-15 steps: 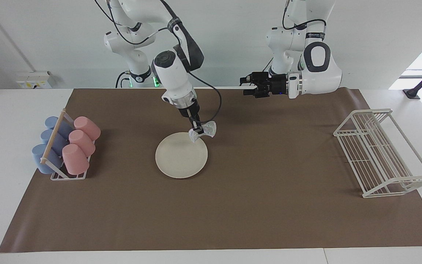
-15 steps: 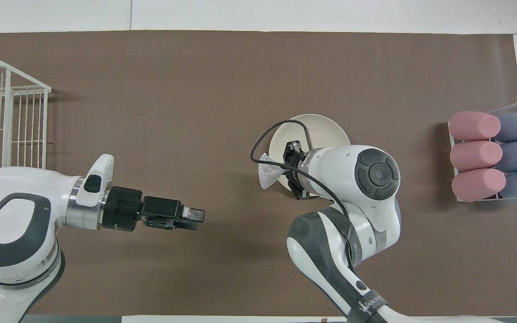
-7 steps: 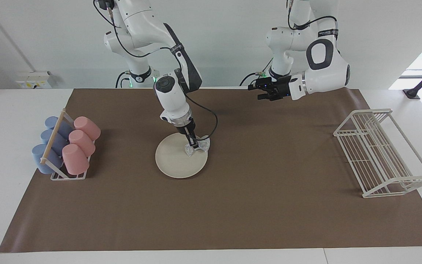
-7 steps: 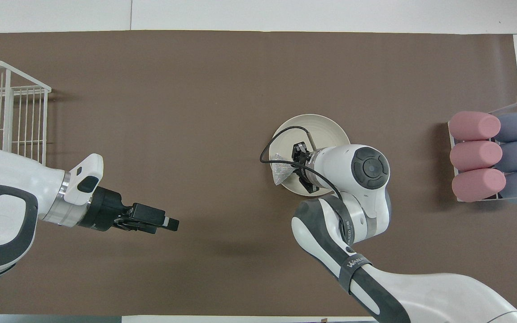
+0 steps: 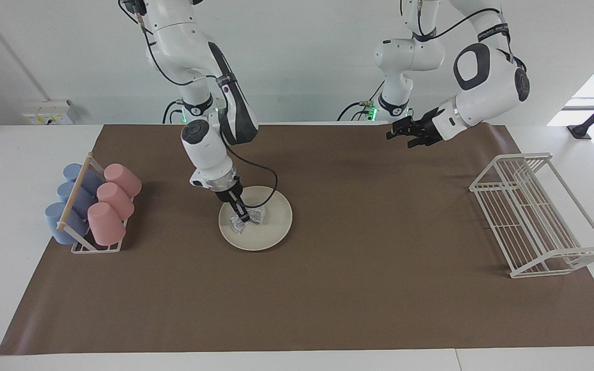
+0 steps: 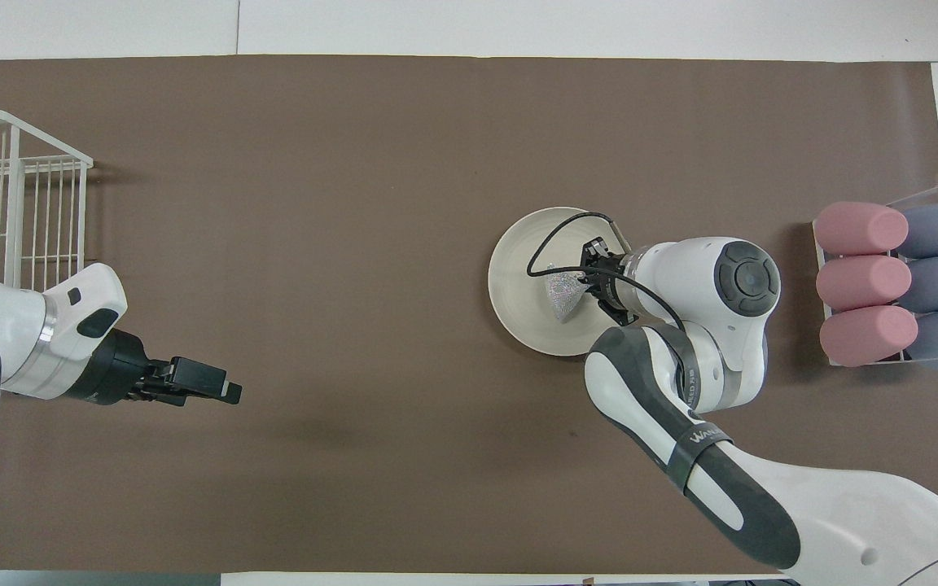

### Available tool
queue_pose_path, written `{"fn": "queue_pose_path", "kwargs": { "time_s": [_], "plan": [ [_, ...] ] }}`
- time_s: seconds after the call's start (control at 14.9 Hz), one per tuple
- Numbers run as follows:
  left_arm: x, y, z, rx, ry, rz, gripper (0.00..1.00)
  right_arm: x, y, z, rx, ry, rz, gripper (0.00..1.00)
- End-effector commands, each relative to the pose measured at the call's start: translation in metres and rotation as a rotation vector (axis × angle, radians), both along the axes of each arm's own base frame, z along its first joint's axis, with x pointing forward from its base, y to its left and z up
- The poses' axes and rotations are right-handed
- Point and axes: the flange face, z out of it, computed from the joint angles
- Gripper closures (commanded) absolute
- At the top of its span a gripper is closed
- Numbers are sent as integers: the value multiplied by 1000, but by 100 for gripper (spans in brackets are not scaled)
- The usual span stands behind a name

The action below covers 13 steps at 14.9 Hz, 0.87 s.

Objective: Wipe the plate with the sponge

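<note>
In the facing view, going from its one edge to the other, a rack of cups (image 5: 91, 206) is seen first, at about 9 o'clock from the plate (image 5: 271, 226), toward the right arm's end of the table. Pink and blue cups are laid in it on their sides.

Next, the plate is found on the brown mat (image 5: 328, 299), near the middle of the table. The sponge (image 5: 248, 216) is pressed on the plate, close to the plate's centre in this view. It is clamped by the right gripper (image 5: 239, 212), whose fingertips are closed on it from above. The wiping step is judged to be under way.

At about 2 o'clock from the plate, the left gripper (image 5: 397, 133) is held in the air over the mat's edge close to the robots, with its fingers apart and nothing between them. This arm is moving away from the plate.

Last, a white wire rack (image 5: 539, 216) is standing at about 3 o'clock, toward the left arm's end.

The plate is not held by anything, so it could be pushed along the mat, or tipped at its rim, if too much pressure is given near the edge. The soft sponge could also be pulled out of the narrow grip by friction.
</note>
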Motion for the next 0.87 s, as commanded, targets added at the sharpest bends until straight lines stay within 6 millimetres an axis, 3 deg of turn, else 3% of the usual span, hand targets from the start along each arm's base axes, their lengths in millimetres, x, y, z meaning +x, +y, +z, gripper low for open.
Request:
{"fn": "queue_pose_path", "kwargs": {
  "time_s": [0.0, 0.2, 0.4, 0.54, 0.67, 0.81],
  "plan": [
    [1, -15, 7, 148, -37, 4, 0, -17, 18, -18, 3, 48, -39, 100],
    [3, -4, 7, 152, -35, 26, 0, -32, 54, -17, 21, 73, -114, 100],
    [4, -3, 9, 161, -34, 53, 0, -34, 62, -18, 27, 64, -127, 100],
    [4, -4, 10, 172, -29, 91, 0, -29, 51, -18, 16, 43, -55, 100],
    [9, -8, 19, 178, -40, 116, 0, -14, 13, -20, -4, 16, 23, 100],
    [14, -11, 24, 188, -46, 155, 0, -7, -9, -21, -14, 4, 55, 100]
  ]
}}
